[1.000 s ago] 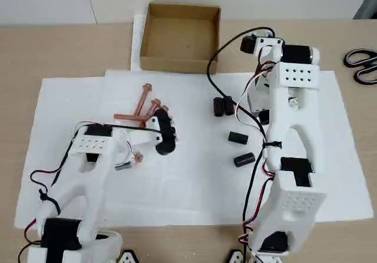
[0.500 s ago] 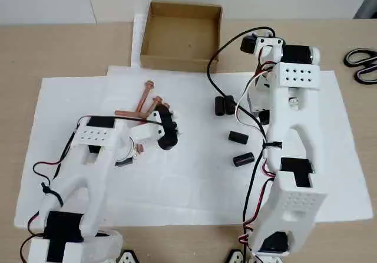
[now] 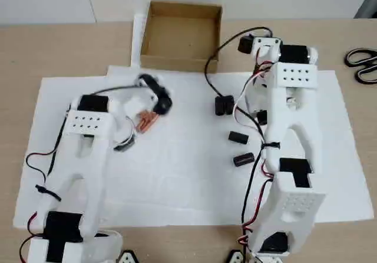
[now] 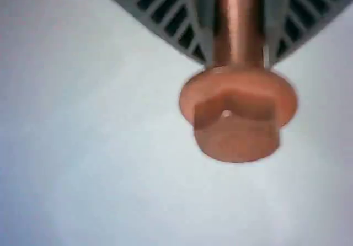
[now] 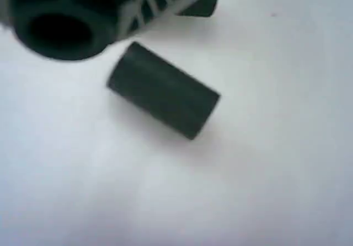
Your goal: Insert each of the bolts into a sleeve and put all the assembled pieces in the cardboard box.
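The left gripper (image 4: 238, 47) has its fingers clamped on the shank of a copper bolt (image 4: 237, 113), probably to steer it into a bore. The right gripper (image 5: 118, 17) seems closed on a black sleeve (image 5: 55, 31), open end exposed, raised above a loose sleeve (image 5: 162, 100) on the white sheet (image 5: 248, 174). The cardboard box (image 3: 177, 63) stands on the table (image 3: 59, 51) beyond.

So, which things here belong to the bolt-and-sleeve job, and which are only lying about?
For the job: copper-coloured metal bolts; short black cylindrical sleeves; open brown cardboard box.
Lying about: dark-handled scissors on the wooden table; white foam sheet underneath.
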You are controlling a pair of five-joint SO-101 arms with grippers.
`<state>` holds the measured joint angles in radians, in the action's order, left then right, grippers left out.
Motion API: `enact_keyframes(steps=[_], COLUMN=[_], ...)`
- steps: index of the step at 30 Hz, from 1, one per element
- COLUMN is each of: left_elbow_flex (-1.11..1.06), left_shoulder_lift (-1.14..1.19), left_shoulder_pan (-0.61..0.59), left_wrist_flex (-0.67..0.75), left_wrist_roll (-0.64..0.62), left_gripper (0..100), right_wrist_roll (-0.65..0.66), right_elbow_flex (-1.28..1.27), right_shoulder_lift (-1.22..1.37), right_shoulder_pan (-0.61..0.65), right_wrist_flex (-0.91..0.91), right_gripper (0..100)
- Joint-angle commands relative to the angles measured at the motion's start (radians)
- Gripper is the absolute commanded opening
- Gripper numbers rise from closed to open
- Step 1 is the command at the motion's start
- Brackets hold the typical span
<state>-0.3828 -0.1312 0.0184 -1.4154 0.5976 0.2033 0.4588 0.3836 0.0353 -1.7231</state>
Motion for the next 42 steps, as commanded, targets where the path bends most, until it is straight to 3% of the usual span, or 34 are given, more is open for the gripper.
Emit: enact_keyframes(steps=[1, 6, 12, 22, 27, 33, 37, 42], left_elbow_flex=[0.044, -0.008, -0.01, -0.012, -0.007, 0.028, 0.036, 0.038], left_shoulder_lift=[-0.003, -0.003, -0.005, -0.012, -0.014, -0.014, -0.014, -0.014], left_shoulder_pan=[-0.008, -0.003, -0.049, -0.077, -0.078, -0.072, -0.052, -0.049], left_wrist_flex=[0.057, 0.135, 0.201, 0.209, 0.204, 0.206, 0.203, 0.209], left_wrist_roll=[-0.203, -0.31, -0.502, -0.559, -0.574, -0.779, -0.784, -0.786], left_gripper=[2, 2, 2, 3, 3, 3, 0, 1], right_wrist_roll=[-0.014, -0.009, -0.011, -0.009, -0.011, -0.012, -0.008, -0.011], right_elbow_flex=[-0.015, -0.02, -0.015, -0.087, -0.328, -0.724, -0.967, -1.105], right_shoulder_lift=[-0.058, -0.065, -0.099, -0.374, -0.503, -0.733, -0.811, -0.854], right_shoulder_pan=[0.067, 0.166, 0.193, 0.232, 0.242, 0.24, 0.234, 0.226], right_wrist_flex=[-0.008, -0.008, -0.007, 0.039, 0.202, 0.559, 0.803, 0.909], right_gripper=[0.4, 0.3, 0.3, 1.3, 1.3, 1.2, 1.1, 0.9])
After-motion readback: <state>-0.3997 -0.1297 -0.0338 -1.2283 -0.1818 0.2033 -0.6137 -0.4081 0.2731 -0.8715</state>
